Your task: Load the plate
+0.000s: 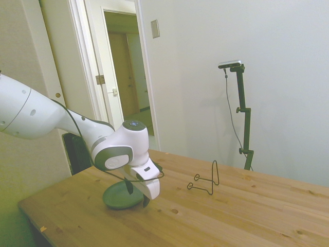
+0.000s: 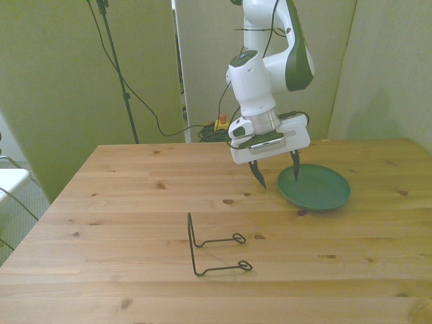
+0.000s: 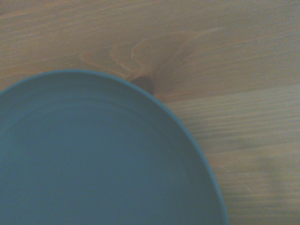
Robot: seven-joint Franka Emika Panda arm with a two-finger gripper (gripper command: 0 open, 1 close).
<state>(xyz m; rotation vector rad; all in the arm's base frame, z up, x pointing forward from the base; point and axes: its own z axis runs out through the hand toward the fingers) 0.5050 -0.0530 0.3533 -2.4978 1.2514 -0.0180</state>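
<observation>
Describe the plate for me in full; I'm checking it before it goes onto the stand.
The plate is round, shallow and dull grey-green, plain, with a slightly raised rim; it looks glazed or plastic. It holds nothing and lies flat on the wooden table, toward the front view's right, well apart from the wire stand. The open gripper hangs at its edge, one finger over the rim, one outside it; contact is unclear.

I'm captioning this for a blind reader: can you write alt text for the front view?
A white robot arm's open hand hangs at the rim of a grey-green plate lying flat on a wooden table. An empty black wire stand sits apart, nearer the camera and toward the front view's left.
</observation>
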